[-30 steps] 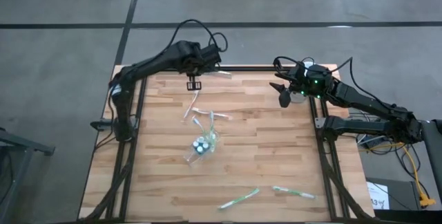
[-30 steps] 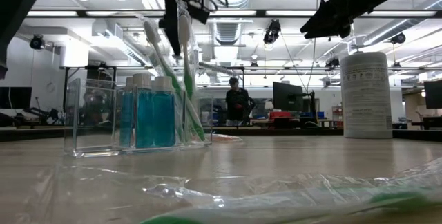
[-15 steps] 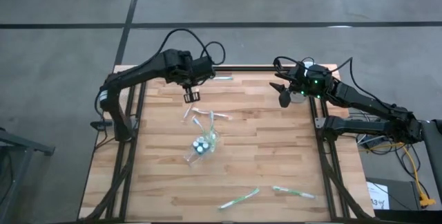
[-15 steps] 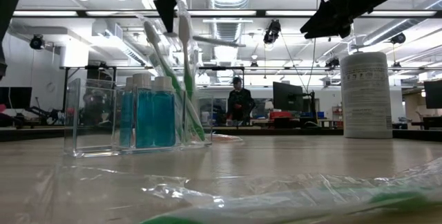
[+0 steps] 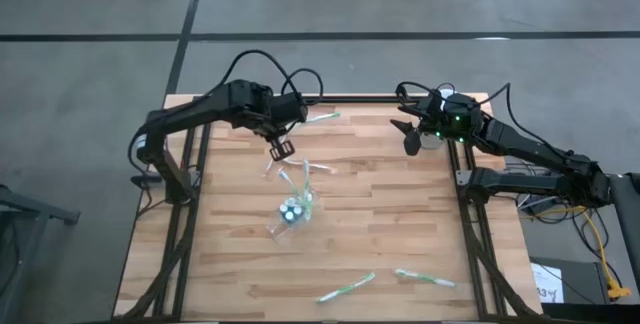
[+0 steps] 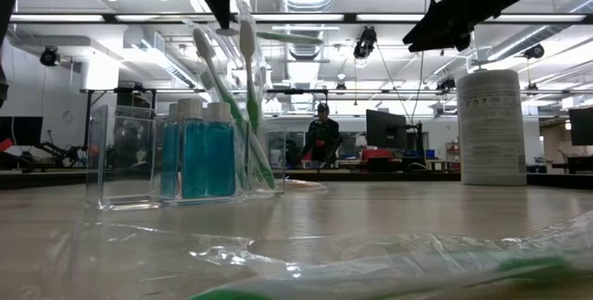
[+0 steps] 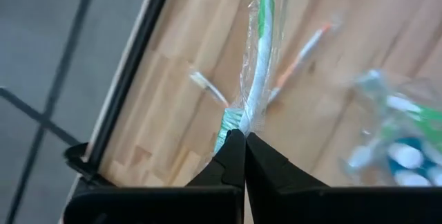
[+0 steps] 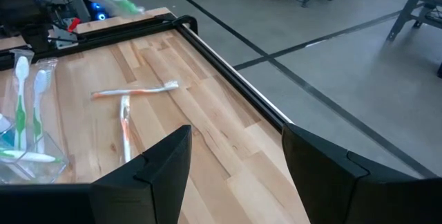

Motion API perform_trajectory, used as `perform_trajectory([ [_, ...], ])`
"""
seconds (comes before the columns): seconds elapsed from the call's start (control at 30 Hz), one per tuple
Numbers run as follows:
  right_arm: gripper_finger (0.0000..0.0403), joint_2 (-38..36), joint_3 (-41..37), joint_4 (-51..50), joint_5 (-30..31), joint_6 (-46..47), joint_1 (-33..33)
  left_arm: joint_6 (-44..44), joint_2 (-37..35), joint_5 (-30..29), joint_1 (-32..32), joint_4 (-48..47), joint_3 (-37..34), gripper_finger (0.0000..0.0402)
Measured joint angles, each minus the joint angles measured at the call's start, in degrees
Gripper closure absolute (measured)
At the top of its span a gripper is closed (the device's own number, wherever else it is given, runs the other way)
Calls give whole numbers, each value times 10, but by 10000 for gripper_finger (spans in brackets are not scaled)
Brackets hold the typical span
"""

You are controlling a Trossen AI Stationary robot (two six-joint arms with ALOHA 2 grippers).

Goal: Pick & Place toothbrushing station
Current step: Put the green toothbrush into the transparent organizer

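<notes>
Wooden planks form the tabletop (image 5: pixel 400 214), framed by dark rails over a grey concrete floor. At its middle stands the clear organiser (image 5: pixel 291 209), which the low view shows holding blue-filled bottles (image 6: pixel 196 156) and 2 upright green-and-white toothbrushes (image 6: pixel 248 96), heads up, presumably so they can be reached from above. Just past it toward 12 o'clock lie 2 loose orange-tipped brushes (image 8: pixel 135 92) flat on the wood. Above that spot, at about 11 o'clock from the organiser, the left gripper (image 5: pixel 281 148) has its fingers pinched tight on a wrapped green toothbrush (image 7: pixel 257 72); it grips 1 end, so the long wrapper trails away from the fingers and the free end can likely be steered toward the holder. I judge this brush to be mid-carry, not yet placed. Further wrapped brushes (image 5: pixel 347 286) wait near the 6 o'clock edge, well apart from the organiser. The right gripper (image 5: pixel 411 140) hangs at about 2 o'clock near the table's rail, fingers spread with nothing between them, beside a white canister (image 6: pixel 492 126), seemingly parked clear of the left arm's path.
</notes>
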Motion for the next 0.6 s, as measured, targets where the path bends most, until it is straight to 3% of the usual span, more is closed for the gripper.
perform_trajectory([
  [0.33, 181, 0, 0, 0, 0, 0, 0, -15, -47, 43, -6, 0, -13, 400],
  [0.6, 181, 0, 0, 0, 0, 0, 0, -29, -119, 118, -8, 0, -111, 399],
])
